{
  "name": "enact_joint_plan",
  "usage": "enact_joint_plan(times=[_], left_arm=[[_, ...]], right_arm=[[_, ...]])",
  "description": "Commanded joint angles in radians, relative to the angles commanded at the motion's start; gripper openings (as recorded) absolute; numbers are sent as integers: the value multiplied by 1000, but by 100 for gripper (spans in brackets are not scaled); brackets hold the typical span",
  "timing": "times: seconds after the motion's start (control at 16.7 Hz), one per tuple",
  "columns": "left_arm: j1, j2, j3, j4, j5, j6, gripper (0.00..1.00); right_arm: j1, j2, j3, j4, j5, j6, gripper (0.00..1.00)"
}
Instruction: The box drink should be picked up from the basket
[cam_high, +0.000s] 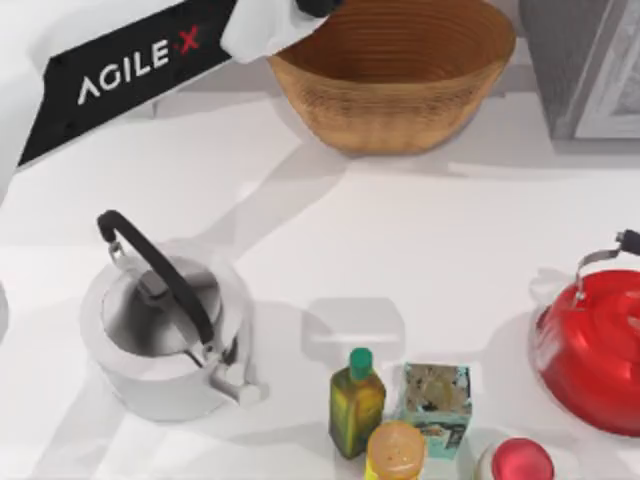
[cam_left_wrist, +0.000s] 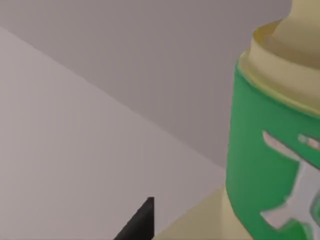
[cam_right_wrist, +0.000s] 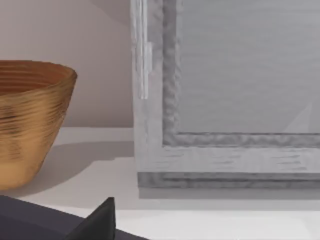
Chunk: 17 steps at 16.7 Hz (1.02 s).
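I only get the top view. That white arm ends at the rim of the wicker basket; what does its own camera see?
Observer: The camera on the left arm shows, very close, a pale yellow container with a green label bearing white marks. I cannot tell whether it is the drink.
Operator: And what does the other arm see?
Observer: The right wrist view looks from low down at the basket, showing its ribbed side. It stands apart from a grey framed cabinet.

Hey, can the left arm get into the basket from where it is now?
Probably yes: the left arm's pincer is at the basket's left rim, and nothing covers the open top.
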Motion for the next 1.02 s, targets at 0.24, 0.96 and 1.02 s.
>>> enact_joint_plan(times=[0.24,0.96,1.02], left_arm=[[65,-409,-391,-2,142,-12,0],[507,-1776,-1611,-121,437,-5,0],[546,-1850,-1681,-135,448,-2,0]], right_arm=[[0,0,0,0,0,0,100],[0,0,0,0,0,0,100],[0,0,0,0,0,0,100]])
